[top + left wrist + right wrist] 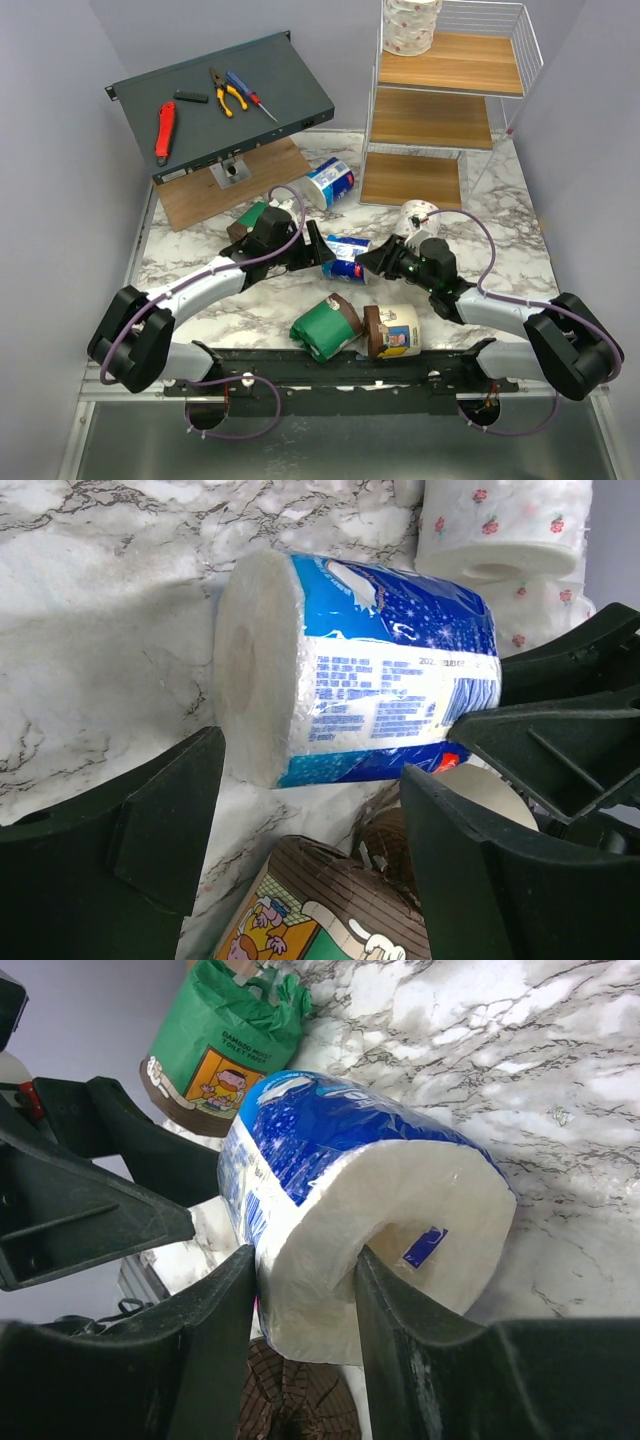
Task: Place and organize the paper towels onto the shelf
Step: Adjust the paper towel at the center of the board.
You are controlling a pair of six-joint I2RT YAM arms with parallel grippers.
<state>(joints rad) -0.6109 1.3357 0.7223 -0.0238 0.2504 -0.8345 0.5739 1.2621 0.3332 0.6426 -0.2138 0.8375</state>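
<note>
**Ana:** What had the white-and-grey marbled counter [515,250] carried?

**Ben:** At its far right stood the tall white-wire shelf with light-brown wooden boards [430,118]. At its far left was the dark grey slanted metal panel [290,80], with hand tools [228,95] lying on it. One white pink-speckled roll [410,25] stood upright at the left of the shelf's top tier.

**Ana:** And the other paper towels?

**Ben:** A blue-and-white wrapped roll [347,258] sat mid-counter between the two claws; whether it was clear of the marble could not be told. A second blue-and-white roll [328,183] lay just left of the shelf's foot. A green-wrapped roll with brown ends [325,330] and a cream-and-brown roll [393,331] lay side by side near the arm bases. Another speckled roll [420,212] sat beside the right arm.

**Ana:** How had the claws stood?

**Ben:** The left claw [315,765] was closed on the wrapped roll, one finger at its flat end and the other against the wrapper. The right claw [305,1265] was part open at the opposite end. One finger was in the core hole and the other outside, with the white wall between them.
</note>
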